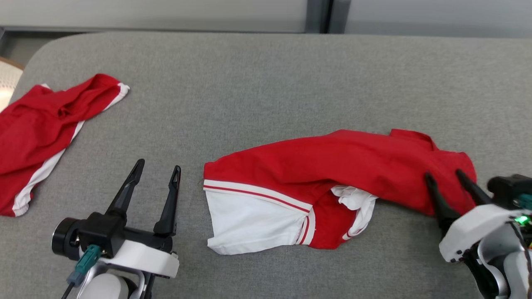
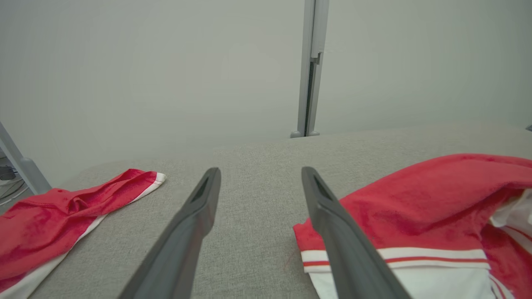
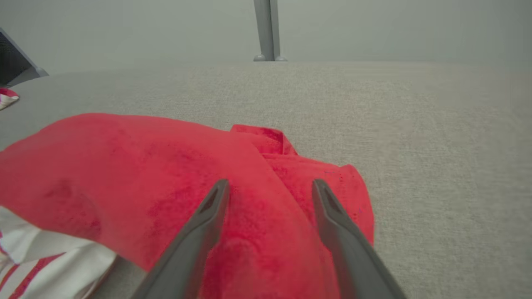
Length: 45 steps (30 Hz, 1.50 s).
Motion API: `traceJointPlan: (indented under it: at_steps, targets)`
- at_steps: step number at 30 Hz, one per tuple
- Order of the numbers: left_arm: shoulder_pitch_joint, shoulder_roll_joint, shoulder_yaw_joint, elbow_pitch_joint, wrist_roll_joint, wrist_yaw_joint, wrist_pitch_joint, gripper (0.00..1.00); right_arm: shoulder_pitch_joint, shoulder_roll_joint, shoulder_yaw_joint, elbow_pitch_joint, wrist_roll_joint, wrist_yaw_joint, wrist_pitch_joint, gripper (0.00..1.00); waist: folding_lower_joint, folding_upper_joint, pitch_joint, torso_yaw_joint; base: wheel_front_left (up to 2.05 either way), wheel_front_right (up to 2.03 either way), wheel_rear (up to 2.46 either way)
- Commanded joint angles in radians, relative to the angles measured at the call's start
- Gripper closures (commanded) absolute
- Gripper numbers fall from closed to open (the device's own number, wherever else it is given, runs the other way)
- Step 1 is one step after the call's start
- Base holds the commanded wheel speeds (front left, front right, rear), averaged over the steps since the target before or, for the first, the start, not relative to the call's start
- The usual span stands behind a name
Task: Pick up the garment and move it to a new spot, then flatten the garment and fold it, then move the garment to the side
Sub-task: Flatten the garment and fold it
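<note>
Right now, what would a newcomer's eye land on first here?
The crumpled red-and-white garment stands out, lying mid-right on the grey surface. The right gripper is open, with its fingers at the garment's right end. A second red garment lies bunched at the far left, and the left gripper is open over bare surface between the two.

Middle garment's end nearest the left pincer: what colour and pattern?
White panel with a thin red stripe along its edge, on a red garment. Clearest in head view.
</note>
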Motion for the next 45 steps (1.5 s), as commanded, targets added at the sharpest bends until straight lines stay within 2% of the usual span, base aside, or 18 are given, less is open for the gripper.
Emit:
traceJointPlan:
  at_steps: [1, 7, 8, 9, 10, 14, 19, 24, 30, 39, 40, 41, 45]
  targets:
    - [-0.024, -0.003, -0.001, 0.007, 0.005, -0.006, -0.007, 0.00, -0.019, -0.018, 0.015, 0.023, 0.010, 0.000, 0.030, 0.00, -0.0001, 0.0000, 0.038, 0.020, 0.00, 0.00, 0.00]
    - [-0.058, -0.020, 0.006, 0.042, 0.011, -0.019, -0.012, 0.00, -0.062, -0.076, 0.089, 0.073, 0.072, 0.000, 0.144, 0.00, -0.0001, 0.0000, 0.063, 0.031, 0.00, 0.00, 0.00]
    - [-0.061, -0.024, 0.007, 0.047, 0.011, -0.021, -0.013, 0.00, -0.063, -0.085, 0.098, 0.069, 0.079, 0.000, 0.154, 0.19, -0.0001, 0.0000, 0.065, 0.031, 0.00, 0.00, 0.00]
    - [-0.065, -0.026, 0.010, 0.053, 0.012, -0.025, -0.014, 0.00, -0.064, -0.090, 0.105, 0.066, 0.090, 0.000, 0.163, 0.73, -0.0001, 0.0000, 0.067, 0.030, 0.00, 0.00, 0.00]
    - [-0.069, -0.028, 0.013, 0.056, 0.013, -0.028, -0.014, 0.00, -0.068, -0.099, 0.111, 0.059, 0.091, 0.000, 0.163, 1.00, -0.0001, 0.0000, 0.068, 0.030, 0.00, 0.00, 0.00]
    - [-0.077, -0.037, 0.029, 0.055, 0.025, -0.036, -0.014, 0.00, -0.078, -0.119, 0.109, 0.007, 0.105, 0.000, 0.123, 1.00, -0.0001, 0.0000, 0.070, 0.028, 0.00, 0.00, 0.00]
    - [-0.082, -0.046, 0.047, 0.053, 0.041, -0.047, -0.015, 0.00, -0.094, -0.112, 0.077, -0.052, 0.118, 0.000, 0.067, 1.00, -0.0001, 0.0000, 0.072, 0.022, 0.00, 0.00, 0.00]
    - [-0.103, -0.059, 0.056, 0.048, 0.057, -0.064, -0.015, 0.00, -0.165, -0.105, 0.043, -0.060, 0.134, 0.000, 0.055, 1.00, -0.0001, 0.0000, 0.098, 0.030, 0.00, 0.00, 0.00]
    - [-0.147, -0.082, 0.050, 0.056, 0.075, -0.098, -0.015, 0.00, -0.319, -0.110, 0.021, 0.032, 0.151, 0.000, 0.039, 1.00, -0.0001, 0.0000, 0.151, 0.070, 0.00, 0.00, 0.00]
    - [-0.199, -0.123, 0.049, 0.086, 0.095, -0.134, -0.013, 0.00, -0.503, -0.115, 0.056, 0.260, 0.164, 0.000, -0.036, 1.00, -0.0001, 0.0000, 0.207, 0.113, 0.00, 0.00, 0.00]
    - [-0.202, -0.129, 0.051, 0.088, 0.099, -0.137, -0.013, 0.00, -0.523, -0.116, 0.065, 0.283, 0.161, 0.000, -0.061, 0.61, -0.0001, 0.0000, 0.211, 0.113, 0.00, 0.00, 0.00]
    - [-0.204, -0.133, 0.053, 0.092, 0.101, -0.140, -0.013, 0.00, -0.536, -0.114, 0.078, 0.309, 0.158, 0.000, -0.080, 0.00, -0.0001, 0.0000, 0.213, 0.113, 0.00, 0.00, 0.00]
    - [-0.201, -0.138, 0.069, 0.108, 0.109, -0.150, -0.013, 0.00, -0.554, -0.117, 0.118, 0.356, 0.128, 0.000, -0.225, 0.00, -0.0001, 0.0000, 0.202, 0.099, 0.00, 0.00, 0.00]
